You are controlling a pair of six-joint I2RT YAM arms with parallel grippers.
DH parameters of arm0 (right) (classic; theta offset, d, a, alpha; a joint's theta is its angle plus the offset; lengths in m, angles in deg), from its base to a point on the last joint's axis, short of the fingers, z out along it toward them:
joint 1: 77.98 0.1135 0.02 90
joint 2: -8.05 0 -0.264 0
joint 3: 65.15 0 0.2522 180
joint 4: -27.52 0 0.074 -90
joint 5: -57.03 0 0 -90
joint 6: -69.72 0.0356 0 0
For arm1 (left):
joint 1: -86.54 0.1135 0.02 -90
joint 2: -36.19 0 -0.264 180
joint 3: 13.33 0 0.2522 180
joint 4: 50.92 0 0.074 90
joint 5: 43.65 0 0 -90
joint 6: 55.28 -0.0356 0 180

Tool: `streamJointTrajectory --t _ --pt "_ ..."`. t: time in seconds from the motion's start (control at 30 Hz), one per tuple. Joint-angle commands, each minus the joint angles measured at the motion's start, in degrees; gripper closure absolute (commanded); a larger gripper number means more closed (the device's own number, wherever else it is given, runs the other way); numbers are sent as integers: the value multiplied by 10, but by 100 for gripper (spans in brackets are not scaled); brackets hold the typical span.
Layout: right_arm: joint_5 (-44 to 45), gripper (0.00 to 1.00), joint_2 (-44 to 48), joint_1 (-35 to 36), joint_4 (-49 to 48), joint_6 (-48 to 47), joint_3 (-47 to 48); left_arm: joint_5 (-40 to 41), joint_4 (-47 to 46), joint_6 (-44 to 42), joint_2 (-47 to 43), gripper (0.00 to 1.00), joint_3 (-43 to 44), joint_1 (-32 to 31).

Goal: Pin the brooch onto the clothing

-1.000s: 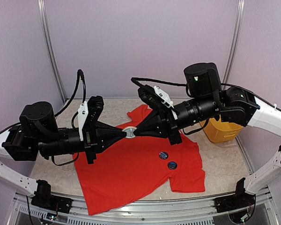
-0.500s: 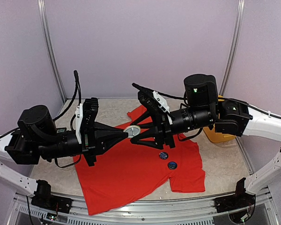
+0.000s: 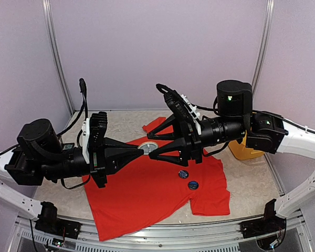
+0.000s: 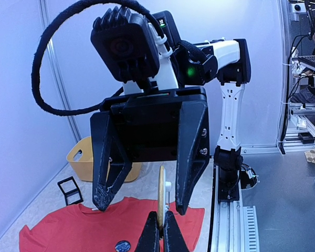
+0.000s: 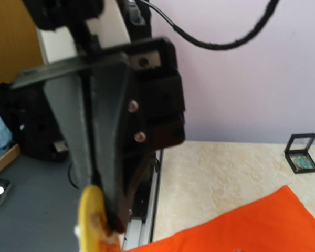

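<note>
Counter (image 3: 123, 123) bearing red T-shirt (image 3: 142, 189): left gripper (image 4: 160, 233) clamps brooch (image 4: 161, 191) aloft, right gripper (image 4: 142, 205) open close by; seemingly mid-handover, next needing a careful descent onto the fabric.

My left gripper (image 3: 144, 150) is clamped tight, arm held level; directly ahead, my right gripper (image 4: 142, 205) faces it, jaws spread wide

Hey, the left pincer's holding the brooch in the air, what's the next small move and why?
Probably close the right pincer on the brooch. Its jaws stand open either side of the brooch, not gripping, while the left pincer alone is shut on its edge above the shirt. That frees the left pincer to let go.
</note>
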Motion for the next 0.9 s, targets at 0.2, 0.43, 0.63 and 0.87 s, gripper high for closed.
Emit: streamJointTrajectory --t 0.2,0.43,0.63,0.87 --pt "-2 61 5 -4 -28 12 -1 -2 -5 -12 -1 100 -1 -10" --pt "28 76 10 -7 -28 36 -2 -36 -4 -22 3 100 -8 -13" --pt "49 80 0 -9 -21 47 8 -55 -6 -33 13 100 -10 -22" --pt "63 78 -12 -9 -5 50 19 -57 -23 -28 8 100 -23 -23"
